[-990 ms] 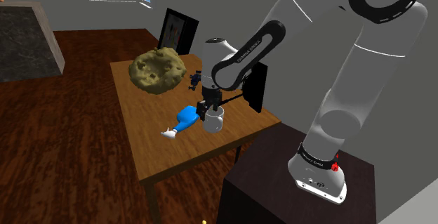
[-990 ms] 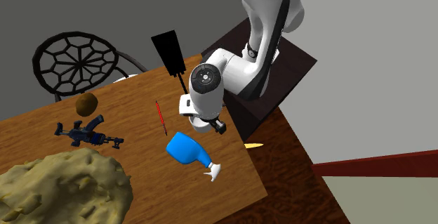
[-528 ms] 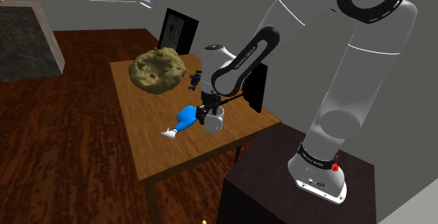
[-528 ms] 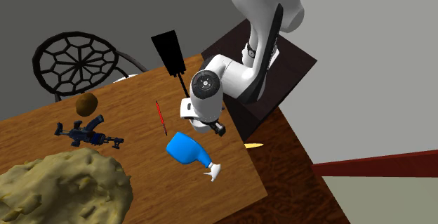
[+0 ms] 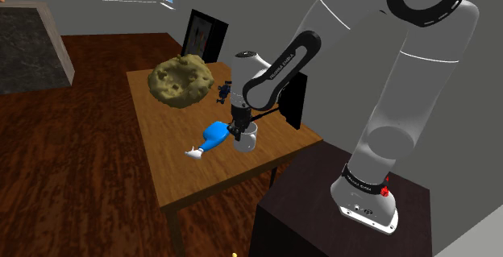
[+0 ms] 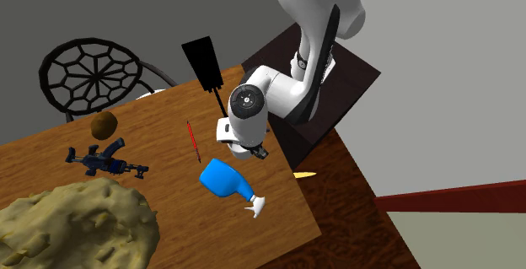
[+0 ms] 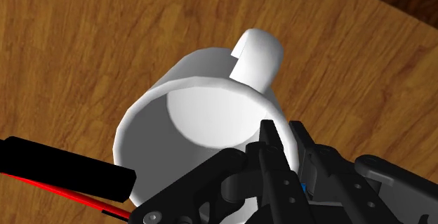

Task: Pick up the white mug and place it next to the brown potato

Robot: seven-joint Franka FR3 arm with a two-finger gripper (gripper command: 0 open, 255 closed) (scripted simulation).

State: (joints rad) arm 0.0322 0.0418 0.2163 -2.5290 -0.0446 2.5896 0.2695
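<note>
Gripper [image 7: 283,144] pinches the white mug [image 7: 200,107] by its rim wall, one finger inside, one outside; the handle faces away, leaving that grip clear. Brown potato [image 6: 104,125] sits left of frame on the table [image 6: 160,132], well apart.

You're looking at a mug [image 7: 210,110] showing plain white against the brown wood-grain table [image 7: 70,47], the gripper [image 7: 284,144] showing all black. The bottle [image 6: 221,177] is glowing blue with a white neck, the potato [image 6: 104,125] is reading brown, and the thin stick [image 6: 193,139] is running red.
</note>
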